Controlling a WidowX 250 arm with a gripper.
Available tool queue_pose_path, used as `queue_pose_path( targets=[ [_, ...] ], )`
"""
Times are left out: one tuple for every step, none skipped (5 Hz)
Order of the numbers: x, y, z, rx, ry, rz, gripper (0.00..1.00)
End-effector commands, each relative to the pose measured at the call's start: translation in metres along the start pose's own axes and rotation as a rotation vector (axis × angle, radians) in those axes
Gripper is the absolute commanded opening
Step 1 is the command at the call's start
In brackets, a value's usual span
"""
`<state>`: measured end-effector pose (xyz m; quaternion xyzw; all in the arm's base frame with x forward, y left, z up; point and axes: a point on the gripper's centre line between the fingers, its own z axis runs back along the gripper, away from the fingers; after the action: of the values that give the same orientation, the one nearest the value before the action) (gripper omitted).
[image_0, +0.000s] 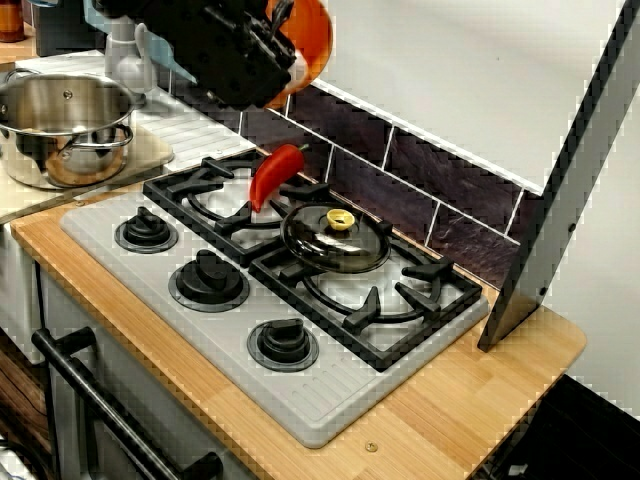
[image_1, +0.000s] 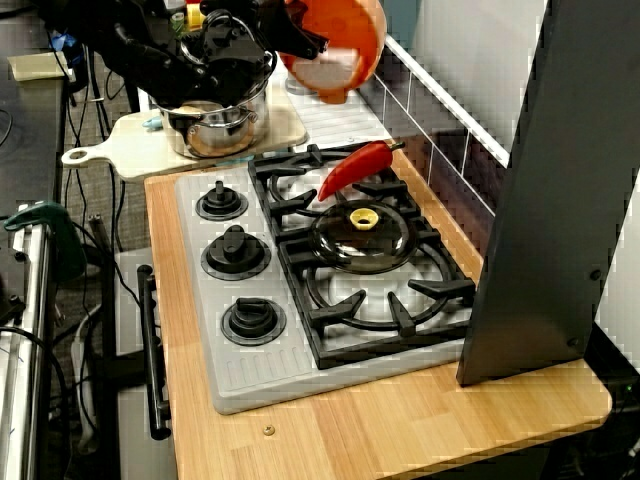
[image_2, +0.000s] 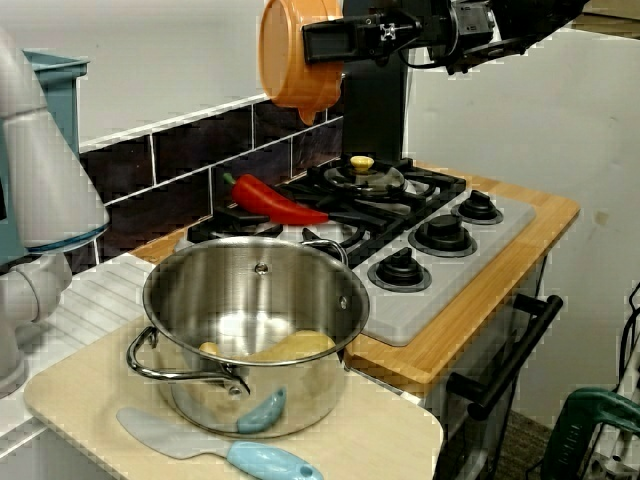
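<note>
Gripper (image_0: 272, 40), black, sits at the top edge of the frame above the rear left burner. It is clamped on an orange bowl (image_0: 308, 35), which is tilted in the air and partly hidden behind it. Below, a red pepper (image_0: 275, 175) lies slanted on the black grate (image_0: 365, 303). Just beside the pepper, a glass lid (image_0: 335, 240) (yellow knob on top) rests flat on the grate. Three black knobs (image_0: 208, 280) line the front of the grey hob. At left, a steel pot (image_0: 65, 125) stands on a pale board (image_0: 150, 150).
</note>
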<state>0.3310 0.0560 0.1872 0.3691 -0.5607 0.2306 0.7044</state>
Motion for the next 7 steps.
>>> queue_pose_path(
  targets=[
    [0.018, 0.008, 0.008, -0.005, -0.035, 0.057, 0.0],
    [0.013, 0.007, 0.011, 0.012, -0.053, 0.07, 0.0],
    [0.006, 0.009, 0.017, 0.023, -0.082, 0.079, 0.0],
    [-0.003, 0.014, 0.027, 0.007, -0.109, 0.081, 0.0],
    [-0.009, 0.016, 0.032, 0.005, -0.114, 0.078, 0.0],
    [-0.014, 0.017, 0.036, 0.011, -0.121, 0.09, 0.0],
    [-0.019, 0.017, 0.039, 0.002, -0.128, 0.089, 0.0]
  ],
)
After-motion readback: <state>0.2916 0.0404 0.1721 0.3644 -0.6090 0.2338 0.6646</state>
